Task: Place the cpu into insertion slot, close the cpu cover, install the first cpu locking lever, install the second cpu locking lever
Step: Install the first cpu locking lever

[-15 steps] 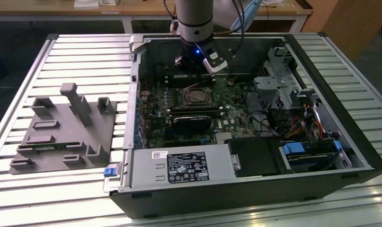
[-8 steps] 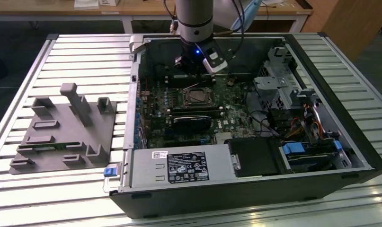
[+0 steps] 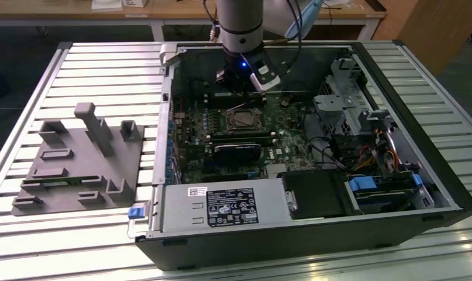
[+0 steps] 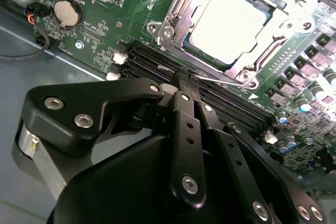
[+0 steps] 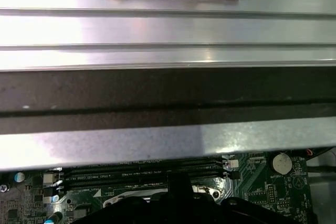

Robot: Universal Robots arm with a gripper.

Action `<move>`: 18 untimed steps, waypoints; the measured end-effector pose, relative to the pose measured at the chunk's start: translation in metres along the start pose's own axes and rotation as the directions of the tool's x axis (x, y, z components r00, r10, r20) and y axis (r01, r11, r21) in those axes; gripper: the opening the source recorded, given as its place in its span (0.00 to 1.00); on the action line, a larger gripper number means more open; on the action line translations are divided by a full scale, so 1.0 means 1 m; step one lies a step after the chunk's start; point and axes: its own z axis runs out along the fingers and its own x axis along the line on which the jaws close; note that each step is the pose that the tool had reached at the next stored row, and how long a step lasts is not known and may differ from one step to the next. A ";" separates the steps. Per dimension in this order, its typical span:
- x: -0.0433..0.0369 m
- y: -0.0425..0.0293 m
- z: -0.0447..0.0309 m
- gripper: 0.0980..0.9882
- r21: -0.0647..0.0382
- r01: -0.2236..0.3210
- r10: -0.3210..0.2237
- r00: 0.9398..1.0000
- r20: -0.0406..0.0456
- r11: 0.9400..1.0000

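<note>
Green motherboard [image 4: 105, 19], square cpu [image 4: 226, 24] inside silvery cpu cover [image 4: 176, 17], black jaws together at wire lever [image 4: 220, 81].

cpu [image 4: 228, 22] within insertion slot [image 4: 176, 24]

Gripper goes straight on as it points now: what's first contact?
Likely the thin locking lever beside the cpu, just ahead of the gripper; depth unclear, possibly the memory slots instead.
</note>
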 end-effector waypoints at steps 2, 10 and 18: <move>0.0002 -0.0001 0.0002 0.01 0.001 -0.007 0.007 1.000 0.001 1.000; 0.0008 -0.0003 0.0015 0.01 0.005 -0.032 0.032 0.999 0.017 0.999; 0.0035 -0.0011 0.0047 0.01 0.013 -0.097 0.096 0.995 0.029 0.995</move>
